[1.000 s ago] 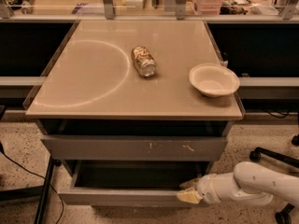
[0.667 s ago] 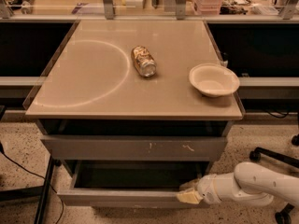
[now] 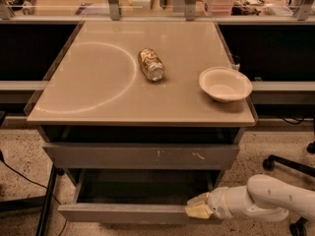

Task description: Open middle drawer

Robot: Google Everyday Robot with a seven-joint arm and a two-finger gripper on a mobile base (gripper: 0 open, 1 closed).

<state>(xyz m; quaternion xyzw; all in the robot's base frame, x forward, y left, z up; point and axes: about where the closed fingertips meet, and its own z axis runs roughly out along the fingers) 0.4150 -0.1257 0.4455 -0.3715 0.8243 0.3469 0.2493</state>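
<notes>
Standing drawn out below the scratched drawer front (image 3: 140, 156), the middle drawer (image 3: 123, 213) is seen with its dark box body exposed; its plain front lies crosswise, long axis running left to right. The end effector (image 3: 198, 209) is placed at the right-hand part of that front, against its top edge; the single white arm reaches in from the right of the drawer. Whether the end effector is open, closed or gripping the edge cannot be told. The drawer body lies behind and to the left of the end effector; any further opening is judged to call for a pull straight outward, square to the long axis; an off-centre pull may skew the drawer. Above the drawer, the desk (image 3: 98, 82) carries a can (image 3: 151, 64) lying on its side and a white bowl (image 3: 225, 84), the bowl almost directly over the end effector. Beside the drawer a speckled floor (image 3: 19, 151) is noted; a chair base (image 3: 290, 163) stands to its right; a black cable (image 3: 15, 173) trails to its left.
</notes>
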